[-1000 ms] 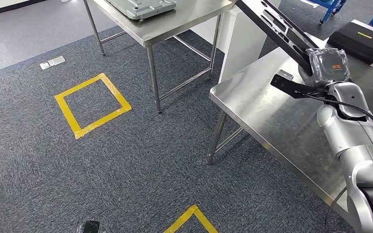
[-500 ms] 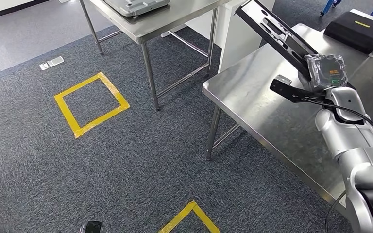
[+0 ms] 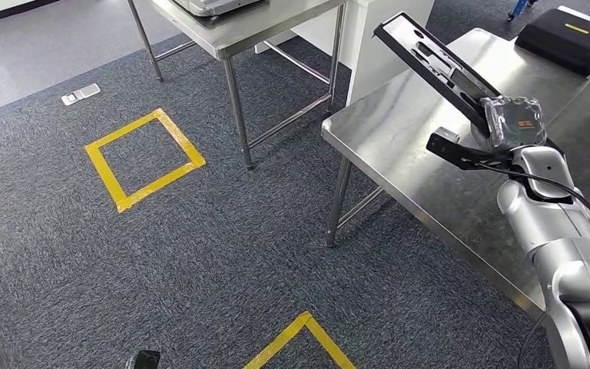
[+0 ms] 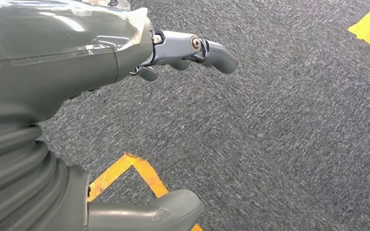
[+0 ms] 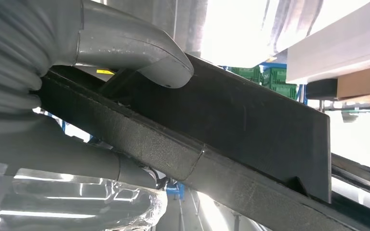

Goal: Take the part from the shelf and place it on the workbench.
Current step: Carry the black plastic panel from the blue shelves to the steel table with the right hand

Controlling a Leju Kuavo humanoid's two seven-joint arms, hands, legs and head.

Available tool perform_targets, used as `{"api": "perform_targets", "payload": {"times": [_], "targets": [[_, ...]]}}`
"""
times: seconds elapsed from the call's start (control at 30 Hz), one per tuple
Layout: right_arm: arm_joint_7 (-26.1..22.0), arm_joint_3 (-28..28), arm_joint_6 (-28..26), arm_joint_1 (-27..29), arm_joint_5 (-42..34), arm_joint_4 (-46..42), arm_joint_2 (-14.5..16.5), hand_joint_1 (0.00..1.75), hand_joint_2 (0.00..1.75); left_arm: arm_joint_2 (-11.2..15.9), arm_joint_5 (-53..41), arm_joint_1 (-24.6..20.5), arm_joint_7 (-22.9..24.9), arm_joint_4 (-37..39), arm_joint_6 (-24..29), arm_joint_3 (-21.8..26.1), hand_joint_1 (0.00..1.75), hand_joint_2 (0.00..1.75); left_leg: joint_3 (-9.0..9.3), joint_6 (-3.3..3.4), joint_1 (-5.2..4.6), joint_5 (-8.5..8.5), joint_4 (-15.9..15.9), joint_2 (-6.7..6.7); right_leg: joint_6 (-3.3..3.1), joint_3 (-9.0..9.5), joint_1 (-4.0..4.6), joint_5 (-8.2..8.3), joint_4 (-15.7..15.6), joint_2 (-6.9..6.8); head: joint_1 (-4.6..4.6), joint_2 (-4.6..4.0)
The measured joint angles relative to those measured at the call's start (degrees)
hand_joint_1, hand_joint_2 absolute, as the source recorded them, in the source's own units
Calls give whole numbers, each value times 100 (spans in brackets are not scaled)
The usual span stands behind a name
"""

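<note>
The right robot hand, wrapped in glossy crinkled film, is gripping the long, flat, matte-black part by its lower end, and over the last second it is bringing that part further over the brushed-steel counter near its front corner, so placement looks close. The left robot hand is hanging with fingers spread and empty above grey carpet.

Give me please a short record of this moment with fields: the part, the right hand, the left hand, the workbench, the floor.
part: long black frame-like part, tilted, above the workbench
right hand: right hand grips the part at its lower end; thumb lies on it
left hand: left hand holds nothing, fingers apart, above the carpet
workbench: steel workbench; a black case lies at its far side
floor: grey carpet with yellow tape squares
</note>
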Motion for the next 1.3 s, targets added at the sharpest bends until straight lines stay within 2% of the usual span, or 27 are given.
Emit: {"api": "perform_targets", "payload": {"times": [0.53, 0.73, 1.3], "targets": [[-7, -60, -67, -5, 184, -2, 93, 169, 175, 1, -1, 1, 49, 0, -7, 36, 0, 175, 28, 4, 0, 12, -8, -1, -3, 49, 11, 6, -11, -1, 0, 0], [-7, -68, -62, -17, 215, -2, 129, 169, 175, 2, -51, 1, 438, 0, -240, 56, 0, 175, 52, 5, 0, 10, -15, -2, -3, 66, 14, 6, -26, 0, 0, 0], [-17, -131, -60, -19, 231, -2, 157, 169, 175, 3, -328, 1, 1025, 0, -501, 35, 0, 175, 139, 10, -1, 15, -98, -2, -1, 162, 15, 8, -108, -1, 0, 0]]}}
